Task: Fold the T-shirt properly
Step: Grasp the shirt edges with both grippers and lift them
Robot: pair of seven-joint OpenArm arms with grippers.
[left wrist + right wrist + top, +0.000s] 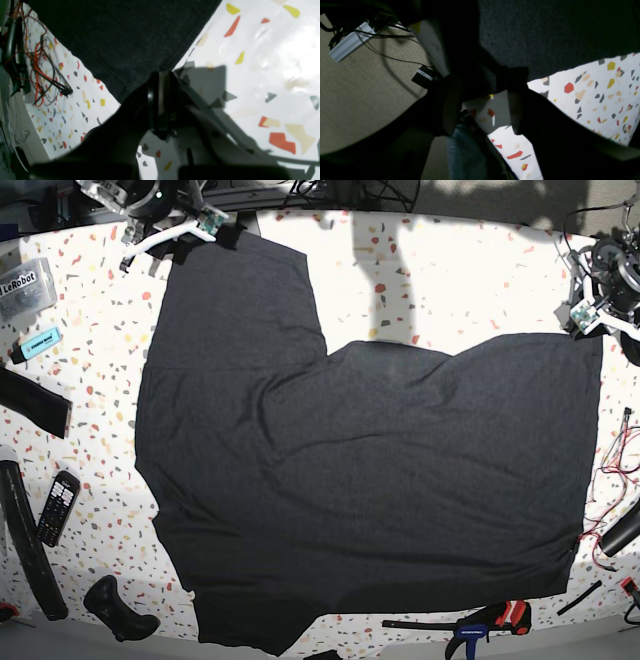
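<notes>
Fingers pinch T-shirt corner — bare table beside its edge.

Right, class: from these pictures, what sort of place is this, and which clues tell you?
Probably a robotics lab or workshop bench, not a home. Loose wiring hangs by the speckled table, a clamp and a remote lie around the spread T-shirt, and robot arms stand at its far corners.
</notes>
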